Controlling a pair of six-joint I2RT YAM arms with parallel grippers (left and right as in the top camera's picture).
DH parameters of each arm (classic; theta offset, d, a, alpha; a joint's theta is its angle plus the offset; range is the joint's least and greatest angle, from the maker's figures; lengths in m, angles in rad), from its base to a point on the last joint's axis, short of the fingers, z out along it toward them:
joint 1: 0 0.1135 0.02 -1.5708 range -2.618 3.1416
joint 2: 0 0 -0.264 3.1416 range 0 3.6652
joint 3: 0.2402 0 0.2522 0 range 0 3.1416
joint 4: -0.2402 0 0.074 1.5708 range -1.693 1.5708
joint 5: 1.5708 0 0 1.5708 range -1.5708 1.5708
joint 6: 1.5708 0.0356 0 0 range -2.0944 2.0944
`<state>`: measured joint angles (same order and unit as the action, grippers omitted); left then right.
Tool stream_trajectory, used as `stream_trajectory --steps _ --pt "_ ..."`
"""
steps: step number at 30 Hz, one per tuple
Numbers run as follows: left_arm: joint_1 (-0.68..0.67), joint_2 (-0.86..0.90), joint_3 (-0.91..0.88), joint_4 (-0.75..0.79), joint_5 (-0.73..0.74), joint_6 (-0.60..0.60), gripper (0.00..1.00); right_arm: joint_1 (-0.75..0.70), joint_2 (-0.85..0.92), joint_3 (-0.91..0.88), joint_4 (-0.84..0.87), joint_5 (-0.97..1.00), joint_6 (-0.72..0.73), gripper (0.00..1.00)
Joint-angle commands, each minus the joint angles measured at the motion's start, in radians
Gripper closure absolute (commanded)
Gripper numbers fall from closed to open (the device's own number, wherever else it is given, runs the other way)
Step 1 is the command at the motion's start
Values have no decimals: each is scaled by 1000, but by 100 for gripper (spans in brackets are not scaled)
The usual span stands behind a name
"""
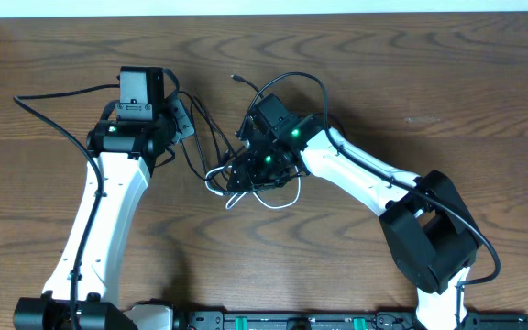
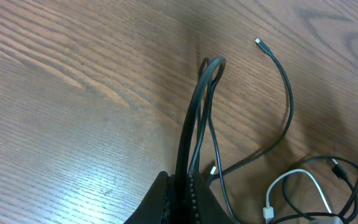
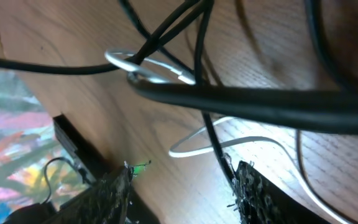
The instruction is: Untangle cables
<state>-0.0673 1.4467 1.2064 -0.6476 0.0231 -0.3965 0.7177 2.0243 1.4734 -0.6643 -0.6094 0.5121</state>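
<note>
Cable up close: my left hand (image 2: 182, 194) is pinched shut on a doubled loop of black cable (image 2: 190, 124), which stands up just ahead of its fingertips. Farther off to that hand's right, the white cable (image 2: 300, 171) lies among more black cord on the counter (image 2: 73, 112). My right hand (image 3: 182, 190) is spread, with black and white strands crossing just ahead of it.

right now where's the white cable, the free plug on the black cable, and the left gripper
white cable (image 2: 294, 174), left wrist view, top of its curved loop
black cable plug (image 2: 258, 42), left wrist view, its metal tip
left gripper (image 2: 182, 190), left wrist view, between its fingertips
</note>
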Motion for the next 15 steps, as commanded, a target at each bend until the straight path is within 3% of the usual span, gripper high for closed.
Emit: stream_trajectory --steps 1,6,10,15 --pt "5 5 7 -4 -9 -10 93 16 24 14 -2 68 22 48" --pt "5 5 8 -6 -9 -9 93 24 25 11 4 124 5 50" --pt "5 5 7 -5 -9 -10 92 2 8 30 35 13 3 54" --pt "5 5 8 -5 -9 -10 92 12 -35 38 28 62 -21 52"
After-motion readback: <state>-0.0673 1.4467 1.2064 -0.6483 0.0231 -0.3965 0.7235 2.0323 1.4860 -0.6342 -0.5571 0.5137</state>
